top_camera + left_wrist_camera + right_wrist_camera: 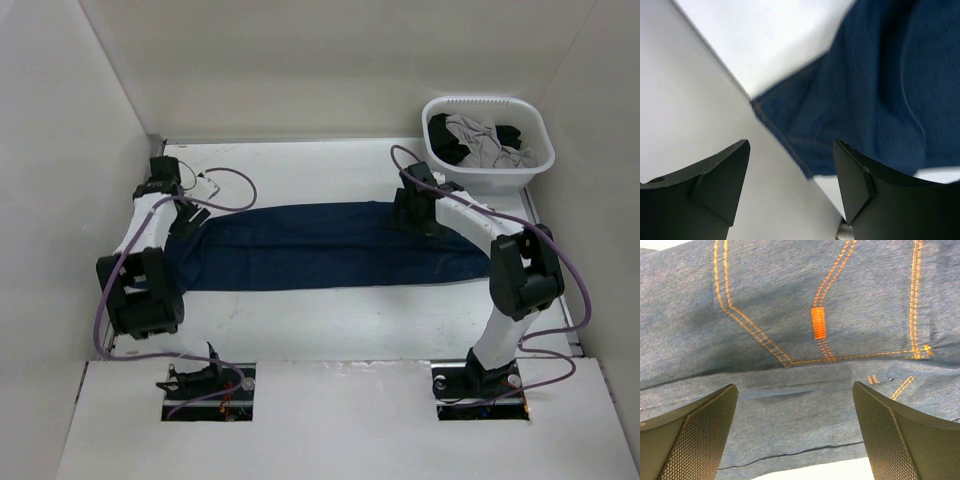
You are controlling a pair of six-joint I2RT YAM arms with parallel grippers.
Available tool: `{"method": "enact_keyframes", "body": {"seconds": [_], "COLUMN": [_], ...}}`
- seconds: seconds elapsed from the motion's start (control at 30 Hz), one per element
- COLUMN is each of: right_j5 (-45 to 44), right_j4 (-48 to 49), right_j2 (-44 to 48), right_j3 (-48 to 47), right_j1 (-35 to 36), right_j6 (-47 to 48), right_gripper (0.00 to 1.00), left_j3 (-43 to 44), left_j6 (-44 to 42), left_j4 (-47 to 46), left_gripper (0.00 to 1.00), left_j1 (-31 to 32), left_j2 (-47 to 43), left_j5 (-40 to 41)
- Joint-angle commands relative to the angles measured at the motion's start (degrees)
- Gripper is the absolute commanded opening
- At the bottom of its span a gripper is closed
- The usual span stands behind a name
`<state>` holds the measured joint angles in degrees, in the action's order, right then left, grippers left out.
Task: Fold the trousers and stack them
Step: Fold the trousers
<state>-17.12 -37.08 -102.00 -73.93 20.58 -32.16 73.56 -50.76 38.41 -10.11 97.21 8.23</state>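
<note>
The dark navy trousers lie flat across the table, stretched left to right, the waist end at the right. My left gripper is open and empty at the leg end on the left. In the left wrist view its fingers frame the side wall, with the hem of the trousers just beyond them. My right gripper is open at the far edge of the waist end. In the right wrist view it hovers over the denim below an orange-stitched pocket, holding nothing.
A white laundry basket stands at the back right with grey and black garments in it. White walls close the table on the left, back and right. Purple cables trail from both arms.
</note>
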Motion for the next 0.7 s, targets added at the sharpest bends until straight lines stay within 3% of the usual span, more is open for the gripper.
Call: {"method": "enact_keyframes", "body": {"seconds": [0.0,0.67], "right_j5": [-0.3,-0.3], "right_j4": [0.6,0.6], "right_j2": [1.5,1.5], "right_j3": [0.2,0.2], "right_j1": [0.3,0.3], "right_j6": [-0.1,-0.1], "right_gripper": [1.00,1.00], "left_j3": [-3.6,-8.4], "left_j6": [-0.9,2.8], "left_j4": [4.8,-0.3], "left_gripper": [0.67,0.68], "left_j1": [0.0,4.3], "left_j2": [-9.4,-9.9], "left_j5": [-2.5,-2.6]}}
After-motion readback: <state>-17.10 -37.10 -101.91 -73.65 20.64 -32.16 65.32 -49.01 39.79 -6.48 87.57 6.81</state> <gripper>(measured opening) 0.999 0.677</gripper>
